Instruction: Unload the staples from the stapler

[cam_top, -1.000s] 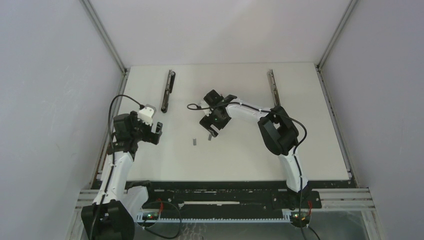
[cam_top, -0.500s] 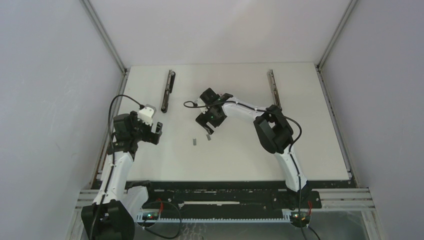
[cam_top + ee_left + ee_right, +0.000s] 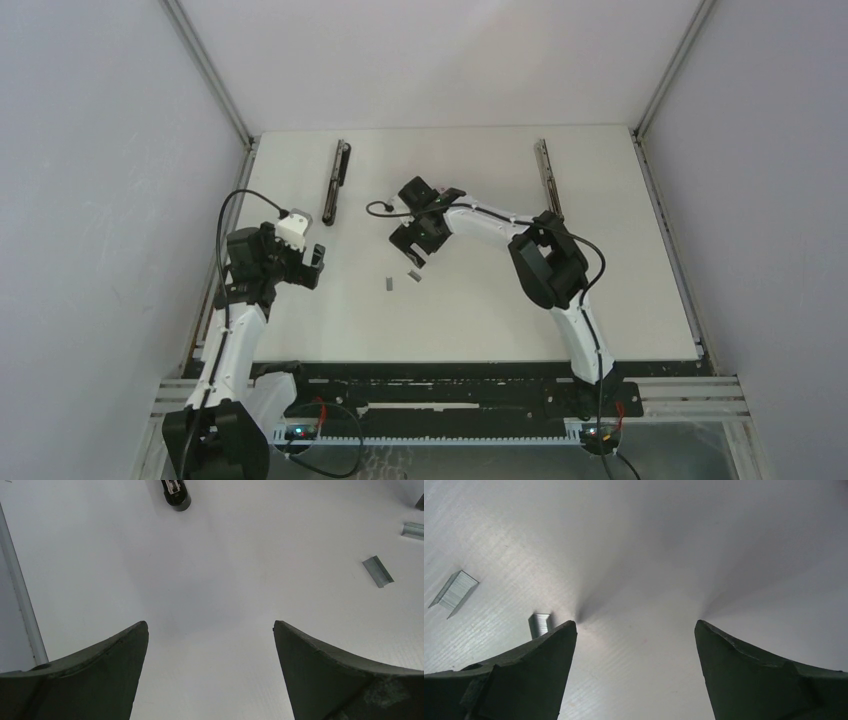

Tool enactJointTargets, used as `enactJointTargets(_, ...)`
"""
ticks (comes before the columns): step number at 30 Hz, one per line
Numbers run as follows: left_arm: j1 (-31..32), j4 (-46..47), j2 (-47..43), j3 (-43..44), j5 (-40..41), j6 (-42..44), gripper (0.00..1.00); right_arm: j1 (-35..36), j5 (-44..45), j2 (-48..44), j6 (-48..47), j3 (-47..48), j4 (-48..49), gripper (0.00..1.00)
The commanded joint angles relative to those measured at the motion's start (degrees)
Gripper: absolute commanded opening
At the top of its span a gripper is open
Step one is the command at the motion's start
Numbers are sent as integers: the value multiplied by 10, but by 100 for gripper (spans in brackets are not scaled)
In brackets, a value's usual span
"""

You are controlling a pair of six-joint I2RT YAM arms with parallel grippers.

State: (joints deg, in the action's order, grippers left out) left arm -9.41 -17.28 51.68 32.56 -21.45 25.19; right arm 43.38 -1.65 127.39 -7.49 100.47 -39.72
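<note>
The stapler (image 3: pixel 335 182), long, black and narrow, lies flat at the back left of the white table; its near end (image 3: pixel 175 492) shows at the top of the left wrist view. Two short grey strips of staples (image 3: pixel 388 283) (image 3: pixel 411 275) lie loose mid-table. My right gripper (image 3: pixel 410 258) hovers open just behind them with nothing between its fingers. In its wrist view, one strip (image 3: pixel 540 625) sits beside the left fingertip and another (image 3: pixel 454 592) further left. My left gripper (image 3: pixel 316 266) stands open and empty at the left, over bare table (image 3: pixel 210 624); both strips (image 3: pixel 378 571) (image 3: pixel 414 530) lie to its right.
A second long narrow bar (image 3: pixel 545 180), dark and metallic, lies at the back right of the table. Grey walls with aluminium posts close in the sides and back. A metal rail (image 3: pixel 20 590) runs along the table's left edge.
My right gripper has drifted a little to the left and back, staying open above the staple strips. The left arm and the left strip have not moved; the right strip has shifted slightly left and turned.
</note>
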Motion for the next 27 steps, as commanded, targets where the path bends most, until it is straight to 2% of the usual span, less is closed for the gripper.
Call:
enactJointTargets(1, -6, 8, -3, 4, -17, 11, 100, -19, -35, -65, 10, -5, 11, 88)
enactJointTargets(5, -5, 8, -4, 3, -16, 12, 100, -17, -84, -66, 11, -9, -2, 88)
enactJointTargets(14, -6, 8, -6, 2, -14, 13, 100, -16, -124, -49, 15, -17, -13, 90)
enactJointTargets(27, -7, 8, -10, 2, -14, 14, 100, 5, -88, -27, 3, -12, -20, 91)
